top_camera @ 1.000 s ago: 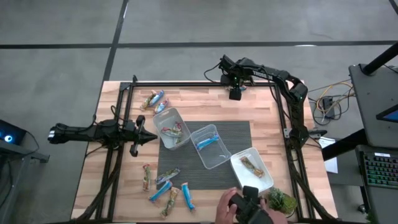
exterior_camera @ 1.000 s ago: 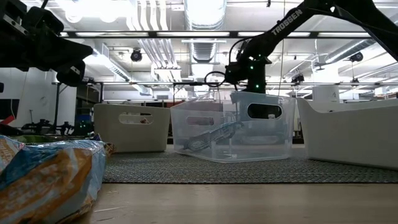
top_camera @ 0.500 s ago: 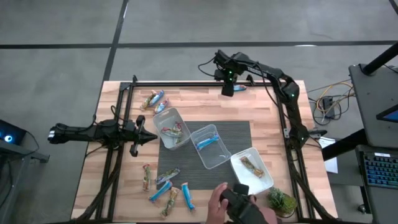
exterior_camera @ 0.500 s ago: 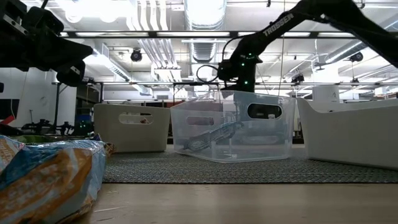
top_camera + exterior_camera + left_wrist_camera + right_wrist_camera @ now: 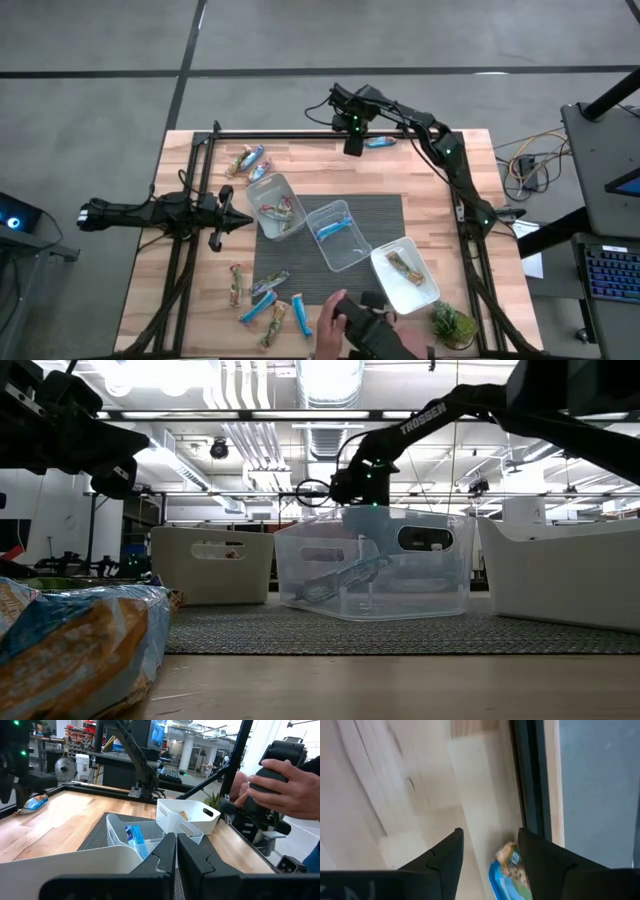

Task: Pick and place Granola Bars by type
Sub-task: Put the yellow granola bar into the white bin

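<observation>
Granola Bars [image 5: 266,307] mostly unsorted on the bench [image 5: 310,165], one blue bar [image 5: 380,142] at its far edge, now just beside the right gripper [image 5: 352,148], newly swung leftward with fingers spread, probably for grasping; left gripper [image 5: 236,222] pressed together, idle.

Table [image 5: 420,165]: pale wood planks, smooth, with a soft sheen and visible grain; mat [image 5: 385,215] at centre: dark grey woven cloth, matt and ribbed; frame [image 5: 300,134] round the table: black metal, matt; tubs [image 5: 343,238]: clear to milky plastic, smooth and glossy; granola bars [image 5: 268,305] at the near left: foil-like wrappers, shiny and crinkled, in blue, silver and tan; one blue-wrapped bar [image 5: 381,142] at the far edge: glossy; arms [image 5: 150,212]: dark plastic and metal, matt; plant [image 5: 453,325]: green, rough-textured; floor [image 5: 300,40] beyond: grey, matt, smooth.
</observation>
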Robot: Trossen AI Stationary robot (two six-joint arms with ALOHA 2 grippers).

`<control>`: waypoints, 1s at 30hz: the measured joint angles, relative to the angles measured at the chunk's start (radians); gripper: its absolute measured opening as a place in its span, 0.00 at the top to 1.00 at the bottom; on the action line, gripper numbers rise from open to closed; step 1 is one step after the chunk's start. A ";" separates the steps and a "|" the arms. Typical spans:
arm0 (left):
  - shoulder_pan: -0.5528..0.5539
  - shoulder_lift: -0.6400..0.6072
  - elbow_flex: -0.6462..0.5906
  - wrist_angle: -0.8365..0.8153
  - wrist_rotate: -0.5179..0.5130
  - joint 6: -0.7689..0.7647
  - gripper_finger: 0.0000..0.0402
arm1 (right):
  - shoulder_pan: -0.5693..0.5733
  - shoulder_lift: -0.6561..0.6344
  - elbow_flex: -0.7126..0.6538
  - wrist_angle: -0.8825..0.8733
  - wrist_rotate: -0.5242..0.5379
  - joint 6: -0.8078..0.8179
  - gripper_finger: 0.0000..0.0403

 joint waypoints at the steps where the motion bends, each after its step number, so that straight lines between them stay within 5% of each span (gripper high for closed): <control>1: 0.000 0.000 0.000 0.000 0.000 0.000 1.00 | 0.001 0.005 0.013 0.000 0.001 0.009 0.58; 11: 0.000 0.000 0.000 0.000 0.000 0.000 1.00 | 0.002 0.026 0.002 -0.003 0.105 0.010 0.72; 20: 0.000 0.000 0.000 0.000 0.000 0.000 1.00 | 0.002 0.026 -0.003 0.000 0.104 0.007 0.95; 30: 0.000 0.000 0.000 0.000 0.000 0.000 1.00 | 0.000 0.025 -0.034 -0.001 0.103 0.012 0.98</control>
